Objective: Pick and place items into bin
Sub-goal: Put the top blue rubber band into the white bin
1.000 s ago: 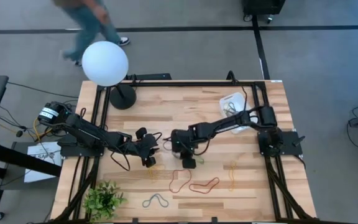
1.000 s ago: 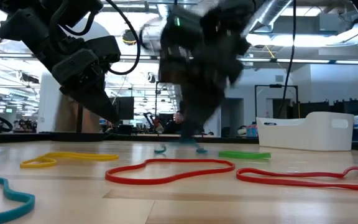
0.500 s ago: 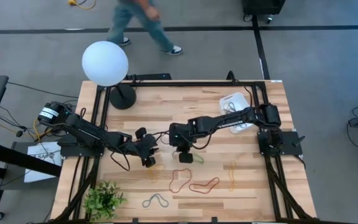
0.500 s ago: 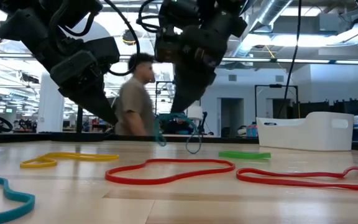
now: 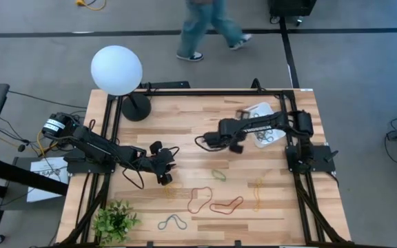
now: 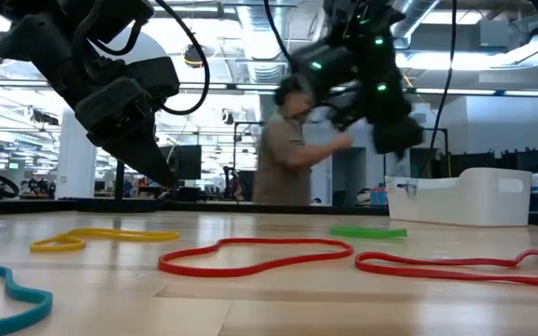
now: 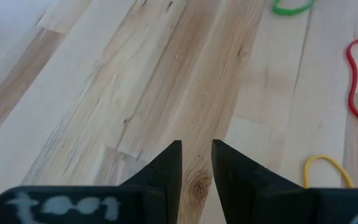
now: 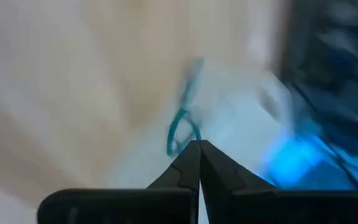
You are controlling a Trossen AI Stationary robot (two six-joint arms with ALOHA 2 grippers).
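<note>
Rubber bands lie flat on the table: green (image 5: 218,174), two red (image 5: 200,200) (image 5: 226,204), yellow (image 5: 258,194), another yellow (image 5: 171,189) and grey-blue (image 5: 173,222). The white bin (image 5: 260,117) stands at the far right and holds several bands. My right gripper (image 5: 236,143) is raised between the table's middle and the bin, shut on a teal band (image 8: 182,124). My left gripper (image 5: 164,176) is left of centre, low over bare wood, its fingers (image 7: 173,163) a narrow gap apart and holding nothing. My right gripper pinches the teal band at one end of its loop (image 8: 190,140), right at the fingertips. The rest of the loop reaches out past the fingertips. The band is lifted clear of the table. Blur hides finer detail.
A white globe lamp (image 5: 116,69) on a black base stands at the far left corner and a small green plant (image 5: 114,220) at the near left edge. A person walks past beyond the far edge (image 5: 209,27). Bare wood lies between the bands and the bin.
My right gripper has risen from the table's middle with the teal band and swung right and toward the far edge, toward the bin. The band has come off the table and is now held clear. A person has walked rightward behind the table.
</note>
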